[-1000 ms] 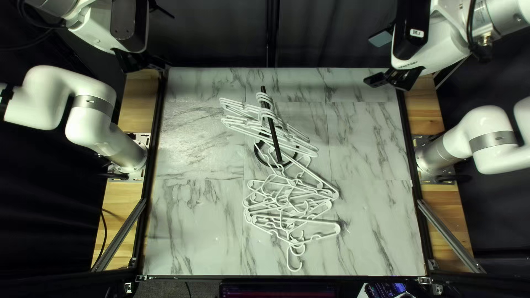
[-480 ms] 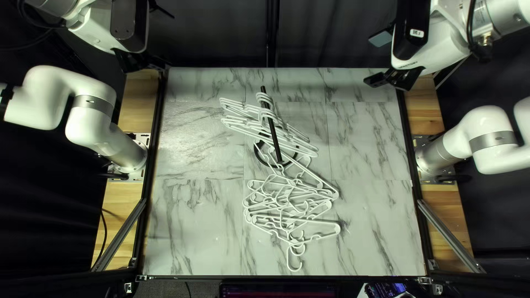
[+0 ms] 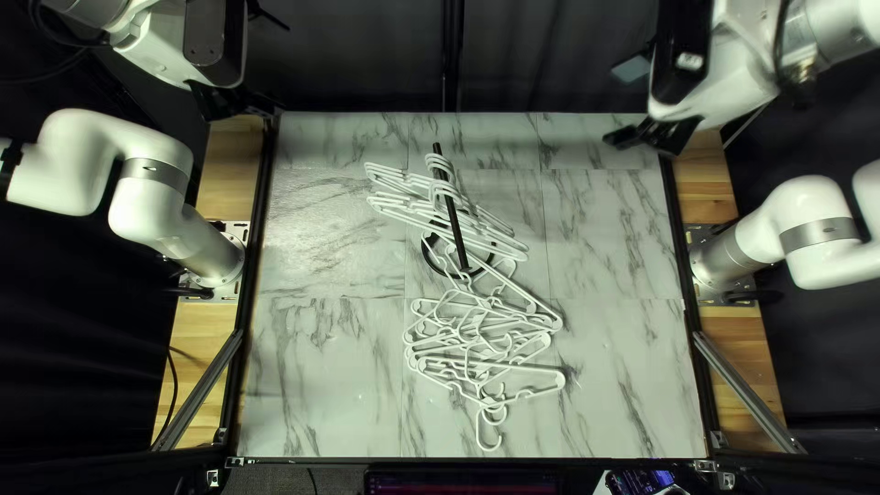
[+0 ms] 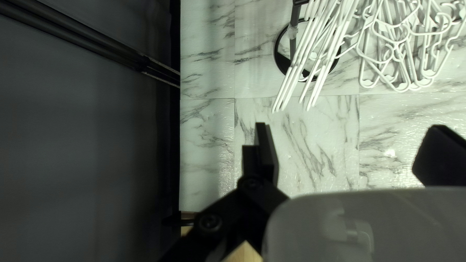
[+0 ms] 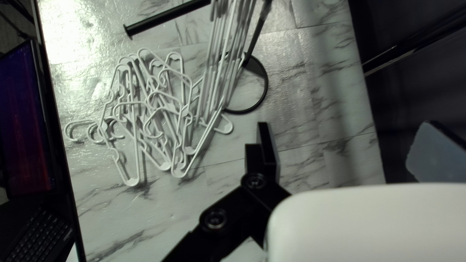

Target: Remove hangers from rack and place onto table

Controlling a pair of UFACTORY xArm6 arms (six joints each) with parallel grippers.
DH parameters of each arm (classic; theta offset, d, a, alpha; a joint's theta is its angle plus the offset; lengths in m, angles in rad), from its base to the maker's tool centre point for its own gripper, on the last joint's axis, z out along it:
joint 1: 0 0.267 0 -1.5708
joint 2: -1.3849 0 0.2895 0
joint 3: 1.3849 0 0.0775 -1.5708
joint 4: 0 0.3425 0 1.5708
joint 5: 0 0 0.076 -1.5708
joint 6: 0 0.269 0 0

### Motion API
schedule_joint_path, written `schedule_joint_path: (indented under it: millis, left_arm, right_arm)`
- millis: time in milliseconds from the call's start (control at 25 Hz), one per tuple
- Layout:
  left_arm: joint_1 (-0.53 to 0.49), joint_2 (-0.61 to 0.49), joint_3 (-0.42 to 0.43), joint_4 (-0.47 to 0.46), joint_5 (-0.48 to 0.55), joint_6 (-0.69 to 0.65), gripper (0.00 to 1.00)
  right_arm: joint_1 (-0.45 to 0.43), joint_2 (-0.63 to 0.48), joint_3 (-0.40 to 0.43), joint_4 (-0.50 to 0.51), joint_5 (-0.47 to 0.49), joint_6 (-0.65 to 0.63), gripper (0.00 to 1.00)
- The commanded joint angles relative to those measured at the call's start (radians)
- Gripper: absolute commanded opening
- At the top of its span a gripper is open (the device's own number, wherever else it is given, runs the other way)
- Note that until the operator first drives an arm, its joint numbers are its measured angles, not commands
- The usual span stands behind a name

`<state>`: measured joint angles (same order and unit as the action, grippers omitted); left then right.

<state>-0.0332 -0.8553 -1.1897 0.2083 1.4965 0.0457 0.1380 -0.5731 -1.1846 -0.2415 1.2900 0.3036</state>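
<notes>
My left gripper (image 3: 278, 66) stands open at the upper left of the top left view, holding nothing, and my right gripper (image 3: 616, 99), also open and empty, at the upper right. Between them several white hangers (image 3: 403, 207) hang on the black rack (image 3: 453, 220). More white hangers (image 3: 486, 344) lie tangled on the table (image 3: 321, 367), in front of the rack. In the left wrist view the hanging hangers (image 4: 310, 58) are ahead of the left gripper (image 4: 347, 150). In the right wrist view the loose pile (image 5: 145, 111) lies ahead and aside of the right gripper (image 5: 344, 150).
A dark curtain (image 3: 357, 55) is behind the table's far edge. Bare marble surface (image 3: 605, 229) shows on both sides of the rack and pile. A screen (image 5: 24, 121) and a keyboard (image 5: 41, 240) are beyond the near edge.
The right arm's gripper end has shifted very slightly and looks blurred by motion. The left arm, rack and hangers stay where they were.
</notes>
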Motion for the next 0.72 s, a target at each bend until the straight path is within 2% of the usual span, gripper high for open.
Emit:
schedule_joint_path:
  millis: [40, 200, 280, 400, 560, 720]
  left_arm:
    - [0.0, 0.0, 0.0, 0.0, 0.0, 0.0, 1.0]
    - [0.0, 0.0, 0.0, 0.0, 0.0, 0.0, 1.0]
    - [0.0, 0.0, 0.0, 0.0, 0.0, 0.0, 1.0]
    - [0.0, 0.0, 0.0, 0.0, 0.0, 0.0, 1.0]
    - [0.0, 0.0, 0.0, 0.0, 0.0, 0.0, 1.0]
    - [0.0, 0.0, 0.0, 0.0, 0.0, 0.0, 1.0]
  right_arm:
    - [0.114, 0.096, 0.025, -0.061, 0.013, 0.165, 1.0]
    - [0.179, 0.106, 0.117, -0.09, -0.021, 0.303, 1.0]
    - [0.209, 0.094, 0.185, -0.106, -0.061, 0.379, 1.0]
    - [0.236, 0.116, 0.245, -0.129, -0.115, 0.475, 1.0]
    - [0.273, 0.231, 0.247, -0.189, -0.205, 0.608, 1.0]
    - [0.292, 0.296, 0.247, -0.237, -0.272, 0.684, 1.0]
